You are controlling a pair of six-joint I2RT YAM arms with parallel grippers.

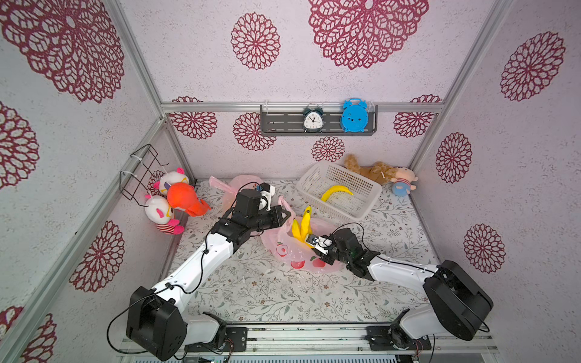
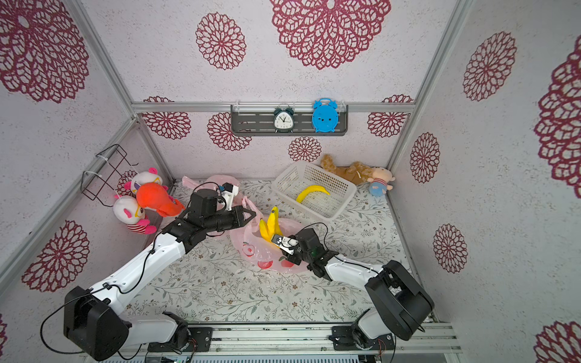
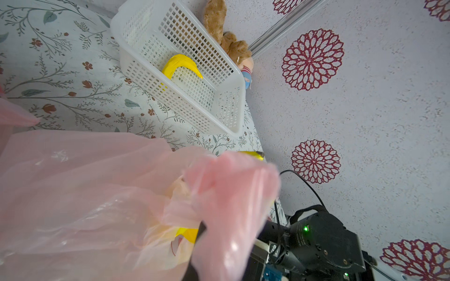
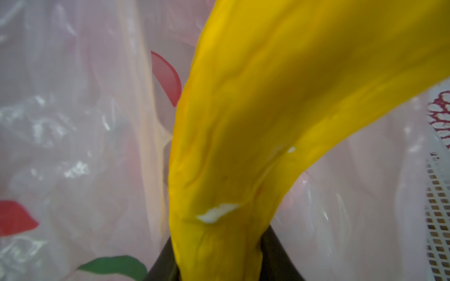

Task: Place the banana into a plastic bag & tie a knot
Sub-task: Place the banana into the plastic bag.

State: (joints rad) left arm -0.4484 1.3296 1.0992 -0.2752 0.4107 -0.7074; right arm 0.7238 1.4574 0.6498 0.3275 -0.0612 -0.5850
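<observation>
A yellow banana (image 1: 302,226) (image 2: 271,224), a joined pair, stands upright over the mouth of a pink plastic bag (image 1: 284,253) (image 2: 251,251) printed with red fruit. My right gripper (image 1: 310,240) (image 2: 275,240) (image 4: 219,258) is shut on the banana's lower end; the banana (image 4: 255,109) fills the right wrist view with bag film (image 4: 73,126) behind. My left gripper (image 1: 286,215) (image 2: 253,217) is shut on the bag's upper edge and holds it up. In the left wrist view the bag (image 3: 85,194) covers the jaws; one dark finger (image 3: 201,228) shows.
A white perforated basket (image 1: 364,187) (image 3: 151,80) at the back right holds another banana (image 1: 336,191) (image 3: 181,64). A second pink bag (image 1: 242,184) lies behind my left arm. Plush toys sit at the left wall (image 1: 182,198) and back right corner (image 1: 377,171).
</observation>
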